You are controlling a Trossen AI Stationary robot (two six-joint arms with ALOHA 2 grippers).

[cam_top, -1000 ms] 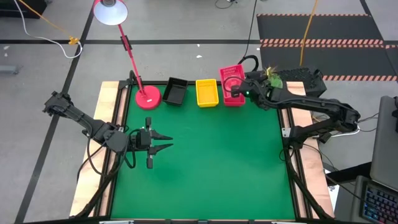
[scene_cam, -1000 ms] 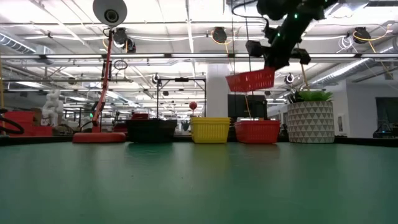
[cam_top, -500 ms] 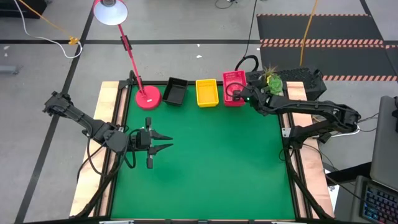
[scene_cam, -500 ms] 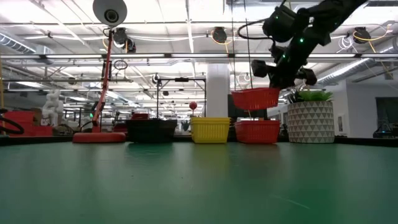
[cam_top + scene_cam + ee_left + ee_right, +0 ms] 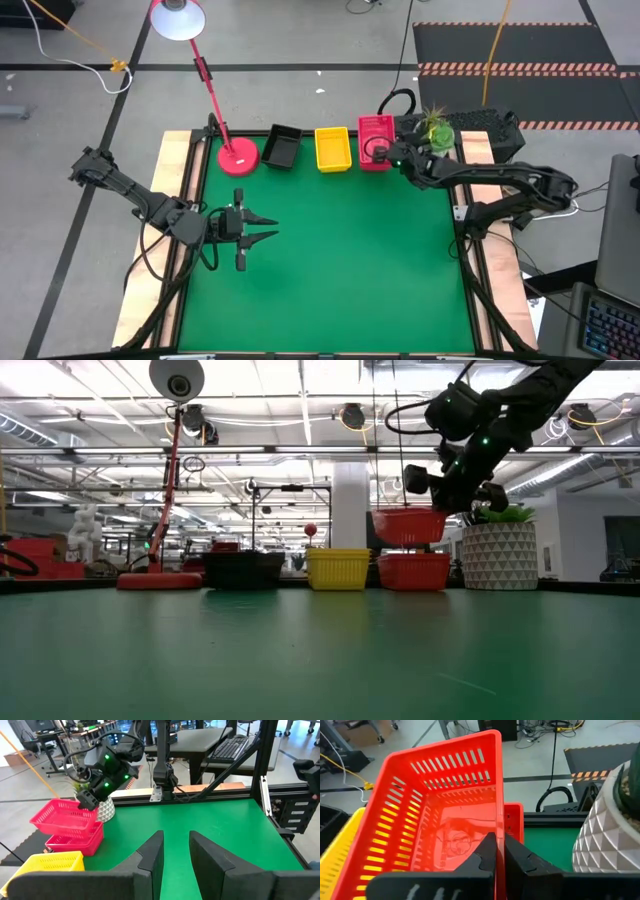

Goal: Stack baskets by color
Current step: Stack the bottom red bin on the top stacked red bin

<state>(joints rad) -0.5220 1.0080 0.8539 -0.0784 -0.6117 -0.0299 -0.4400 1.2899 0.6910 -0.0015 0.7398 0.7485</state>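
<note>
The right pincer [image 5: 452, 488] is closed on the rim of a red-pink plastic mesh basket [image 5: 408, 526], hanging just above the resting red-pink basket [image 5: 413, 571] beside the yellow basket [image 5: 338, 569]. Lower it level, walls aligned, then release. The left pincer [image 5: 262, 227] waits part-open, well apart.

Held basket [image 5: 408, 526] hangs above another basket [image 5: 413, 571].

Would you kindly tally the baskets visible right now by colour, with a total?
Black baskets: 1 showing (stacked ones beneath cannot be told apart)
Yellow baskets: 1 showing (likewise)
Red baskets: 2, one held by the right gripper above, one on the table
Total: 4 distinguishable
</note>
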